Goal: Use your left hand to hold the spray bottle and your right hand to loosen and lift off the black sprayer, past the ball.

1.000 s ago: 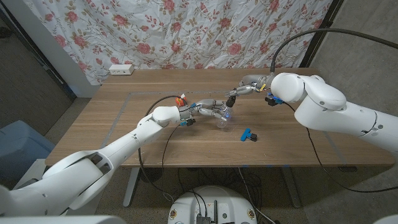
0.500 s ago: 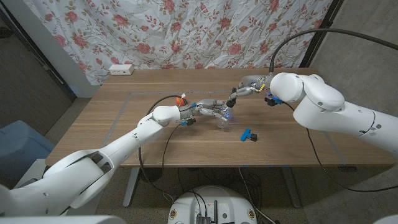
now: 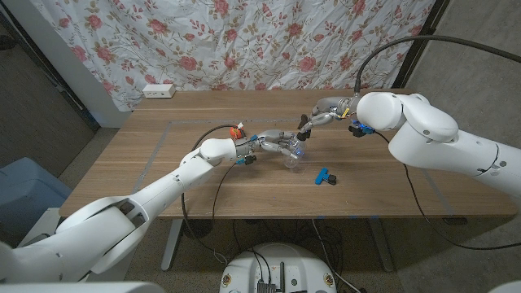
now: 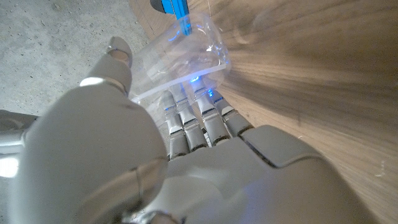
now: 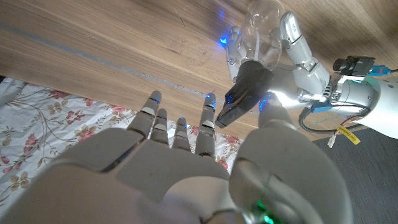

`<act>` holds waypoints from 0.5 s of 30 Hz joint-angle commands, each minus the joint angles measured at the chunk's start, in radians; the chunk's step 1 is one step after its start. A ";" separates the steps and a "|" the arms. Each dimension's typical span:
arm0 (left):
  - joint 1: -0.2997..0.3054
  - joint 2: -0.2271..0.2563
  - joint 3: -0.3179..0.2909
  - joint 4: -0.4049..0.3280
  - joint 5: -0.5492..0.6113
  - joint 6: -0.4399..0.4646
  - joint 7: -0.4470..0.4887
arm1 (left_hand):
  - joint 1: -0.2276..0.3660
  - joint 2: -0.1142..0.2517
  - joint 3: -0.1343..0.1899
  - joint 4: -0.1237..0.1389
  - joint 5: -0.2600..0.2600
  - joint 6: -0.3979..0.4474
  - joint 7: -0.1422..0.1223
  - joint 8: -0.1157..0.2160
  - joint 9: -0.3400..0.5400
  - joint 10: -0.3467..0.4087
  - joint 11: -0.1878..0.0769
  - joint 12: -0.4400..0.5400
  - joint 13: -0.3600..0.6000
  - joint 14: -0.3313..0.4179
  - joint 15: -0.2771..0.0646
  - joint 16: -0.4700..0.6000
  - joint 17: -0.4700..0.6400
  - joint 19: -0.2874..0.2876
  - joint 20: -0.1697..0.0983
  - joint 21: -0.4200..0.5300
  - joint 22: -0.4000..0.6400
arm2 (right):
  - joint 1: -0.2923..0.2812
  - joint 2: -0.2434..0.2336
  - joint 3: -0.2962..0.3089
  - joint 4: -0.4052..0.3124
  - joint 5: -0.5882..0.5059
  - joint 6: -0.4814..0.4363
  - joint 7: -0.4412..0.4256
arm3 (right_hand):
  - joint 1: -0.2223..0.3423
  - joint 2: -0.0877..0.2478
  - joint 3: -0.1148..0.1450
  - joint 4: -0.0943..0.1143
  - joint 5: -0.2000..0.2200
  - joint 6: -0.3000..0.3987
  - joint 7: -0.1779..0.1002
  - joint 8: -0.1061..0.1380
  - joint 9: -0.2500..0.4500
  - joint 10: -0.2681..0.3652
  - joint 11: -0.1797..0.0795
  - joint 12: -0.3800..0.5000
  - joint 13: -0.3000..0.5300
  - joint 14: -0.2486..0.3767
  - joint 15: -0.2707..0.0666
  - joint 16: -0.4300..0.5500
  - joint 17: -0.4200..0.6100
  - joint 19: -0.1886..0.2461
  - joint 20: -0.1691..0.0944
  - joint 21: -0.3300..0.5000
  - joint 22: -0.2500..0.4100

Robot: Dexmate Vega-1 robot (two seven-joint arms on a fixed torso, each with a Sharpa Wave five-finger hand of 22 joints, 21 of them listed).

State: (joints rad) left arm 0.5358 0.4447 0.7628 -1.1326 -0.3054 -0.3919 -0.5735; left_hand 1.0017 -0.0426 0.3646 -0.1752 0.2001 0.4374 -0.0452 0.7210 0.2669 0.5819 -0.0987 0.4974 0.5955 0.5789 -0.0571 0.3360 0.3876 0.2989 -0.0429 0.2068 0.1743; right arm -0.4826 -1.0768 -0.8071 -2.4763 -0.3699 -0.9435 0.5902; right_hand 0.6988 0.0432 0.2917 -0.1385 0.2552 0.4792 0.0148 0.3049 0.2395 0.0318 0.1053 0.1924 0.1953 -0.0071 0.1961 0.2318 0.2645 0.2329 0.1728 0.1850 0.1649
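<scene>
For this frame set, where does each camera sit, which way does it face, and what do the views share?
Head view: on the robot's head, looking down at the wooden table; both arms show.
Left wrist view: behind the left robot hand, facing the clear spray bottle it grips.
Right wrist view: behind the right robot hand, facing the black sprayer near it.
Shared: the bottle shows in all three.

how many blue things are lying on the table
1. A small blue object lies on the wooden table, apart from the clear spray bottle held by the left hand. More could be hidden behind the arms.
</scene>
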 commanded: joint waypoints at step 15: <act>0.012 0.009 0.002 -0.030 0.000 0.023 0.009 | -0.011 0.150 0.017 0.006 0.003 0.021 -0.019 0.095 0.001 0.073 -0.064 -0.001 0.009 0.012 -0.127 -0.006 0.003 0.011 -0.041 -0.002 0.004 | -0.095 -0.027 0.115 -0.005 0.141 0.048 -0.116 | 0.124 0.042 0.062 -0.043 0.033 0.031 -0.107 0.003 0.012 0.007 -0.028 0.012 0.003 0.014 -0.038 -0.001 -0.004 0.006 -0.039 0.004 0.003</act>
State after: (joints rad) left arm 0.5471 0.4535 0.7628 -1.1571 -0.3060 -0.3764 -0.5655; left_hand 1.0017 -0.0427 0.3675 -0.1781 0.1999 0.4356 -0.0470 0.7210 0.2660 0.5825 -0.0981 0.4884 0.6004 0.5790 -0.0571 0.3360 0.3874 0.2989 -0.0429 0.2068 0.1743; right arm -0.5469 -1.0950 -0.7302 -2.4839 -0.2864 -0.9112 0.5178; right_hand 0.8056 0.0818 0.3438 -0.1811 0.2824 0.5064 -0.0720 0.3049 0.2486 0.0421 0.0829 0.2003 0.1954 0.0074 0.1603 0.2318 0.2598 0.2372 0.1408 0.1850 0.1649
